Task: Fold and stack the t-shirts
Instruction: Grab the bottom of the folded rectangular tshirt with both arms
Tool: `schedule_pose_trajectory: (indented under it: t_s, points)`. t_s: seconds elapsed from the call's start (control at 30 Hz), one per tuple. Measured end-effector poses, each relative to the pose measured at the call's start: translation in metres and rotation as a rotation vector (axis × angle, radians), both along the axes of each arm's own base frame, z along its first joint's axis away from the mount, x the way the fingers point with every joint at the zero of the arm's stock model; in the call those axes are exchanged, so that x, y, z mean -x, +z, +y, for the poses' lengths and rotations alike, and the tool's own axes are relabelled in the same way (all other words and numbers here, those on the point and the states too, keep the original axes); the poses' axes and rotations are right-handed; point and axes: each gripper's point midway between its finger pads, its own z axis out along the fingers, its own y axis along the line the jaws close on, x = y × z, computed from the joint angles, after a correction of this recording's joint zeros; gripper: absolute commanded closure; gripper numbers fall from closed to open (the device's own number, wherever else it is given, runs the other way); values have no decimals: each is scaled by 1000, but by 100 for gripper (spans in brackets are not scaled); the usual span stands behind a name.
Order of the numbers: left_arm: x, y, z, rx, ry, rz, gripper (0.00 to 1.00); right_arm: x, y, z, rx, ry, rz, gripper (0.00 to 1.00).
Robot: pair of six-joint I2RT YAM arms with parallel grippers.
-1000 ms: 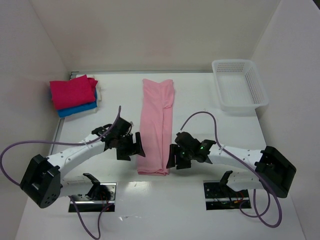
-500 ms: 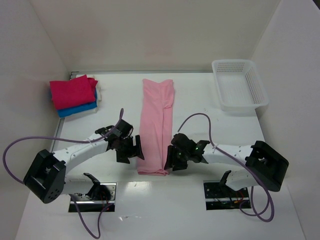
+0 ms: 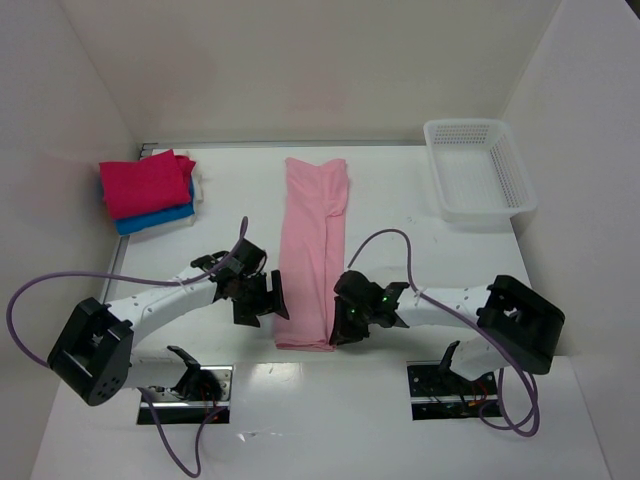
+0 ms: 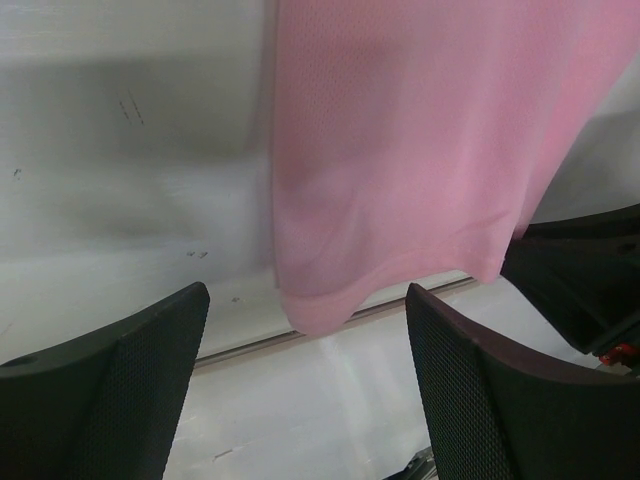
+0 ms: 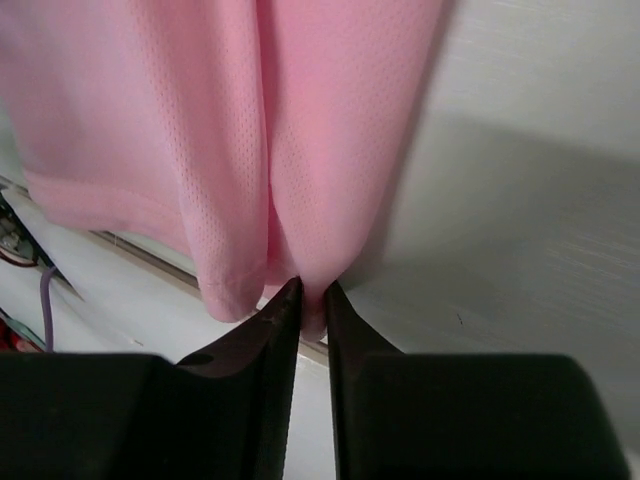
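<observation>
One pink t-shirt has its hem pinched by the right hand; left hand gapes beside; basket sits apart.

Readable text, labels, brands, numbers, signs: none is showing in any view. The light pink t-shirt is presenting plain cloth only (the few faint dark specks on the table are reading as scuffs, not characters).
</observation>
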Motion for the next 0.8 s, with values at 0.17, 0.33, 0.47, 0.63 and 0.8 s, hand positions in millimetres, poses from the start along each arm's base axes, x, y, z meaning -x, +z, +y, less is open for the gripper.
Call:
schedule_pose_trajectory:
  t_s: [0.17, 0.33, 0.47, 0.63, 0.8]
  points:
    - [1, 0, 0, 3, -3, 3, 19, -3, -1, -4, 21, -32, -9, 92]
    - [5, -1, -4, 13, -31, 15, 29, -8, 9, -9, 18, -69, -46, 92]
    - [14, -13, -8, -8, -80, 57, 29, -10, 10, -12, 24, -87, -58, 92]
    - [18, -15, -12, -9, -100, 64, 29, -10, 7, -16, 38, -98, -55, 92]
    - [13, -14, -16, 9, -76, 50, 29, -9, 4, -19, 47, -107, -54, 92]
